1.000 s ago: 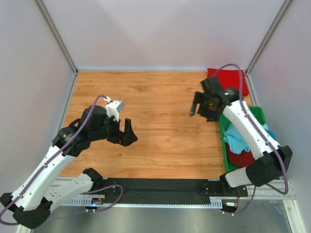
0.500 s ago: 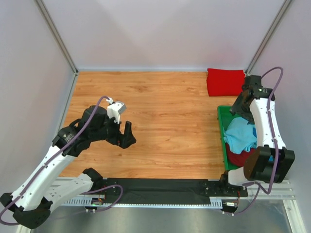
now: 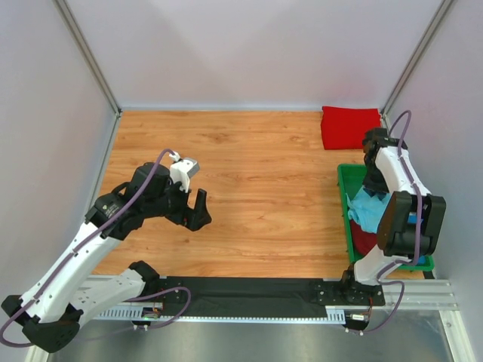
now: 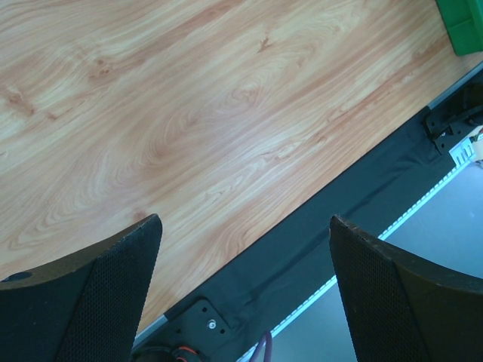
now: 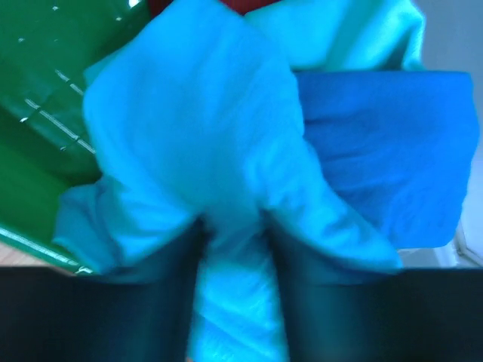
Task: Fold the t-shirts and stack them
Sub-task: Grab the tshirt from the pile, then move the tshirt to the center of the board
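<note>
One turquoise t-shirt (image 5: 181,128) — soft, light, limp — pinched mid-bunch by right claw (image 5: 232,226); better hold judged at a hem edge. Left claw (image 4: 243,226) spread.

A folded red shirt (image 3: 350,127) lies at the worktop's (image 3: 256,151) upper right. Below it, the right arm (image 3: 389,170) reaches into a green tray (image 3: 343,181) holding a turquoise shirt (image 3: 367,213) and a dark red shirt (image 3: 367,240). At centre left, the left fingers (image 3: 201,197) hover spread.

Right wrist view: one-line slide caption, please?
Right pincer pinches the light turquoise t-shirt in the green tray, deeper blue t-shirt alongside.

Blurred right hand (image 5: 232,230) amid turquoise t-shirt (image 5: 189,128)
</note>
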You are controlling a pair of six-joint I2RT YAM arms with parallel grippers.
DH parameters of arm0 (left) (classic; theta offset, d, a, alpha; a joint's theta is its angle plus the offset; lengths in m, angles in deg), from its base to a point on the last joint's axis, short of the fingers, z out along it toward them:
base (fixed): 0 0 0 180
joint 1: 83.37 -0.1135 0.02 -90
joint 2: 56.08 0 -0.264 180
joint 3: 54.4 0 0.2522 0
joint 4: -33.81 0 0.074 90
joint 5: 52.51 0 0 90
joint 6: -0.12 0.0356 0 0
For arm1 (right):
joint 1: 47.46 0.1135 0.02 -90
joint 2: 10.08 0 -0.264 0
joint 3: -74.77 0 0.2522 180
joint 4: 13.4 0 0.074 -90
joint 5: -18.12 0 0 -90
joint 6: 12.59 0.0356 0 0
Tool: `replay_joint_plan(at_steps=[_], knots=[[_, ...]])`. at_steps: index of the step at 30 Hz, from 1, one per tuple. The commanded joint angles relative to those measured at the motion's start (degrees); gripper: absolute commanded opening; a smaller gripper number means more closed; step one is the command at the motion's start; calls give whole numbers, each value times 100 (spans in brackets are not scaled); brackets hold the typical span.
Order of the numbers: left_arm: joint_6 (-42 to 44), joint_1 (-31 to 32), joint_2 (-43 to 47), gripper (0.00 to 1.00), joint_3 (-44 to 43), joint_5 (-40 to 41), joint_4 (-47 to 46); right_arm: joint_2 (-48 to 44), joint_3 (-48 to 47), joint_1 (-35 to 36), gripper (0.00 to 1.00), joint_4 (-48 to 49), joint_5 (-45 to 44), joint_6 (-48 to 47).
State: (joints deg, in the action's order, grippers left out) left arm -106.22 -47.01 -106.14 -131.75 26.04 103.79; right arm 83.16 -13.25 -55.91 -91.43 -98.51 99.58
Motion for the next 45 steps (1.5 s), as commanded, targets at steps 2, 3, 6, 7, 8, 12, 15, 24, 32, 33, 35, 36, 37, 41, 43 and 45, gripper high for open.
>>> replay_joint_plan(at_steps=[2, 3, 6, 7, 8, 12, 15, 24, 32, 33, 35, 36, 37, 41, 43, 45], knots=[[105, -15, 102, 98, -294, 63, 125, 46, -403, -52, 0, 170, -913, 41], [96, -6, 119, 98, -303, 81, 134, -93, -536, -52, 0, 56, -1001, 181], [25, -6, 190, 98, -355, 107, 169, -629, -1448, 10, 0, -533, -1283, 287], [-18, -6, 207, 98, -382, 133, 195, -770, -1747, 175, 0, -673, -1457, 314], [-45, -15, 260, 98, -425, 194, 213, -893, -2028, 299, 0, -779, -1520, 296], [-194, -6, 383, 96, -531, 423, 231, -1176, -4002, 1123, 0, -1690, -1538, 340], [-396, -6, 515, 94, -601, 616, 196, -1105, -4832, 2447, 0, -2315, -978, 533], [-1046, -15, 858, 100, -496, 1091, 151, -2555, -875, 4299, 82, -394, 3018, 1877], [-1618, -15, 131, 88, 476, -91, -110, -3101, 1544, 4360, 75, 344, 4331, 1360], [-1679, 3, -37, 81, 636, -495, -556, -3153, 1920, 4508, 71, 519, 4620, 1334], [-1978, 194, -608, 77, 1006, -1210, -1163, -3241, 2221, 4702, 68, 660, 4659, 1307], [-2022, 274, -801, 76, 1076, -1246, -1271, -3293, 2492, 4799, 65, 722, 4580, 1298], [-2022, 354, -1195, 74, 1042, -1229, -1307, -3372, 2626, 4826, 63, 801, 4544, 1307], [-1786, 547, -2041, 67, 893, -1307, -1727, -3250, 3302, 4844, 64, 1450, 4474, 1403], [-1680, 653, -2366, 64, 831, -1457, -1948, -3136, 3592, 4870, 66, 1723, 4369, 1456], [-1479, 723, -2902, 64, 726, -1632, -2002, -2864, 3612, 5036, 68, 1900, 4212, 1474]])
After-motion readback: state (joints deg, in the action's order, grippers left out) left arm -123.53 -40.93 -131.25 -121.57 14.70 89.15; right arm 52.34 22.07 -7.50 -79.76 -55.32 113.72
